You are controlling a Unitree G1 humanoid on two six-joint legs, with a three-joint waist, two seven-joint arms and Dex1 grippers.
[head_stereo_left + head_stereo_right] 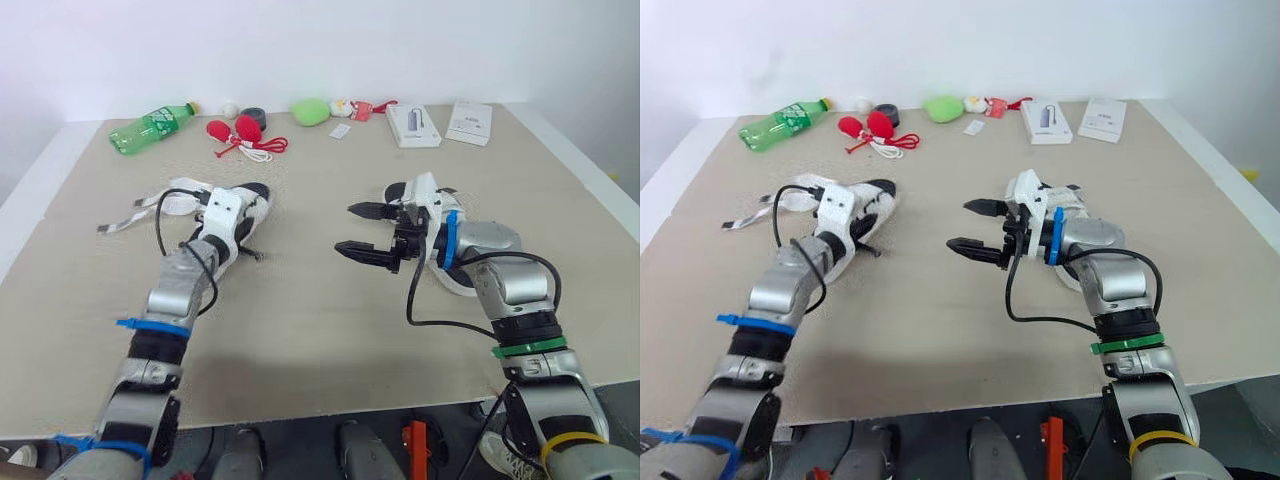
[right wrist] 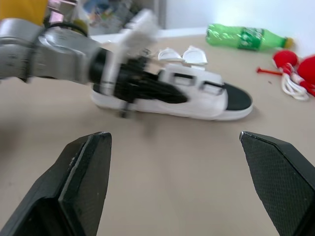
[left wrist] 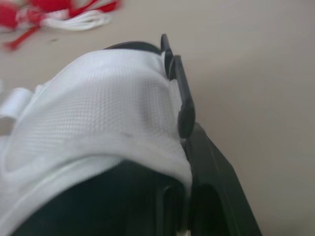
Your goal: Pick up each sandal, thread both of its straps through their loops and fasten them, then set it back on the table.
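Note:
One white sandal (image 1: 250, 203) with a black insole lies left of the table's centre. Its two undone straps (image 1: 150, 208) trail off to its left. My left gripper (image 1: 243, 240) is shut on this sandal's side edge, and its black finger (image 3: 184, 105) presses against the white mesh upper (image 3: 98, 103). From the right wrist view I see the same sandal (image 2: 202, 93) with the left gripper (image 2: 162, 93) on it. The second sandal (image 1: 458, 282) lies under my right forearm and is mostly hidden. My right gripper (image 1: 362, 232) hovers open over bare table, pointing at the left sandal.
Along the far edge lie a green bottle (image 1: 150, 125), red items with white cord (image 1: 240, 135), a black roll (image 1: 253, 116), a green object (image 1: 310, 110) and two white boxes (image 1: 412, 125) (image 1: 470, 122). The table's front edge (image 1: 300, 415) is close to me.

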